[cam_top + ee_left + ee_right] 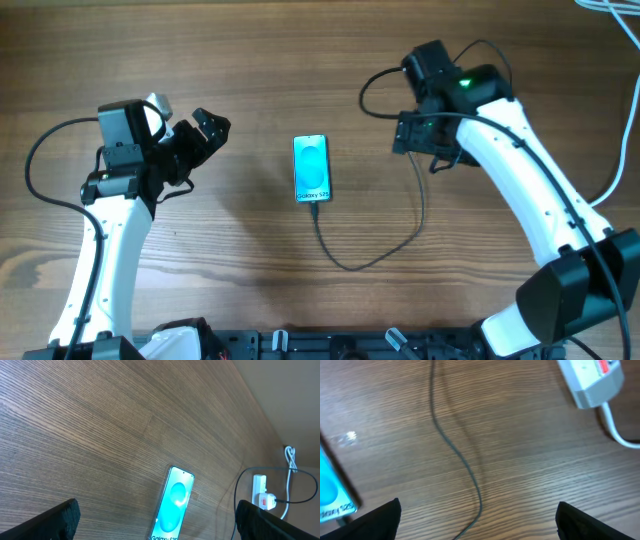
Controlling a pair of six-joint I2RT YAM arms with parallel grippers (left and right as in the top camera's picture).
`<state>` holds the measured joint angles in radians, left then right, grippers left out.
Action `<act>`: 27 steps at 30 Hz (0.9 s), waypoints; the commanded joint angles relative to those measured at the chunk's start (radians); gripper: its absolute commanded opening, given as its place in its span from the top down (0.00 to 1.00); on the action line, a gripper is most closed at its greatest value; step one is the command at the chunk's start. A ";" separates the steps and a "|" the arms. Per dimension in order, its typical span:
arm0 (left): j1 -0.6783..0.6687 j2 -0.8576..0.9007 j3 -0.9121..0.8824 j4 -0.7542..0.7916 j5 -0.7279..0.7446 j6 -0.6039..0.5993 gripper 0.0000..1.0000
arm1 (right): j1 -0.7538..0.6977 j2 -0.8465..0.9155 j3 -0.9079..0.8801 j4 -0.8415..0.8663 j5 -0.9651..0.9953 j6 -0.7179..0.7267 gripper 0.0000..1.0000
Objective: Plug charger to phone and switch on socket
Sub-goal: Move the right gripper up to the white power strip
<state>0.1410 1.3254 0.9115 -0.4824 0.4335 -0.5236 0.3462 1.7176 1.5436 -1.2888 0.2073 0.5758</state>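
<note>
Overhead view: phone (311, 168) lies between left fingers (208, 130) and right fingers (412, 133), touching neither.

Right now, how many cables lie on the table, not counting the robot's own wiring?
2. The thin black charger runs from the phone toward the right arm; the thick white cord leaves the socket. More may hide beneath that arm.

Bare wooden table (250, 90) lies free between the left hand (200, 150) and the flat turquoise-screened phone (311, 168), and along the far side. Near and right of the phone, the thin black charger cable (420, 205) loops across the surface. Further right, the white power strip with red switches (592, 377) and its thick white cord (615, 430) block the way.
</note>
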 commanded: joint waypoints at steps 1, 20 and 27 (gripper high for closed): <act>0.007 0.005 0.002 0.002 -0.009 0.023 0.00 | -0.051 -0.005 -0.006 -0.009 0.026 0.027 0.00; 0.007 0.005 0.002 0.002 -0.009 0.023 0.00 | -0.193 -0.005 -0.080 0.013 0.026 0.055 0.00; 0.007 0.005 0.002 0.002 -0.009 0.023 0.00 | -0.225 -0.005 -0.080 0.031 0.040 0.055 0.00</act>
<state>0.1410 1.3254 0.9115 -0.4824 0.4335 -0.5236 0.1535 1.7176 1.4738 -1.2709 0.2153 0.6098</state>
